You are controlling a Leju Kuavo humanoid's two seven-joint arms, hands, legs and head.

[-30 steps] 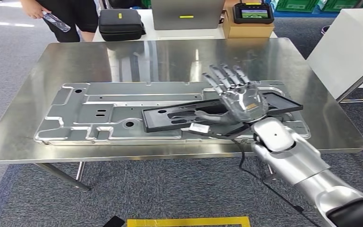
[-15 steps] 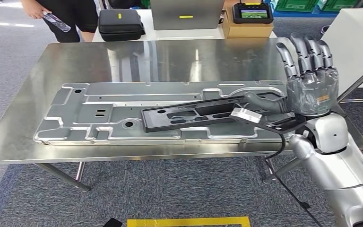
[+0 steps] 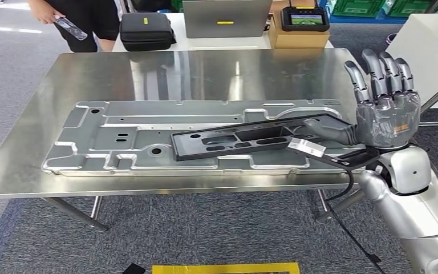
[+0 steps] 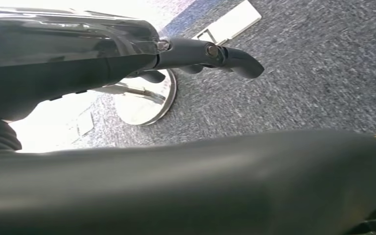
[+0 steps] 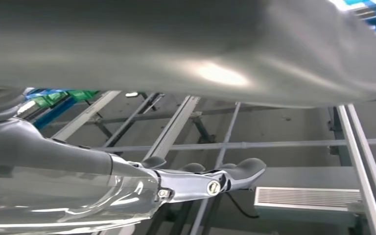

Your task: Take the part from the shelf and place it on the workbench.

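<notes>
- Right hand [image 3: 386, 117]: dark grey segmented fingers, palm under a glossy clear film with a small orange marking.
- Right arm [image 3: 410, 197]: polished silver shells, rounded wrist joint.
- Black cable [image 3: 342, 197] loops below the wrist.
- Left hand [image 4: 210, 54]: dark, visible screw.

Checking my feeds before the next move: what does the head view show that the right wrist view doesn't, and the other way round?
Head view: the black part lying on the silver plate on the workbench, and a person behind it. Right wrist view: metal frame bars and a white vent panel beyond the thumb. Both show the right robot hand, fingers spread and holding nothing.
</notes>
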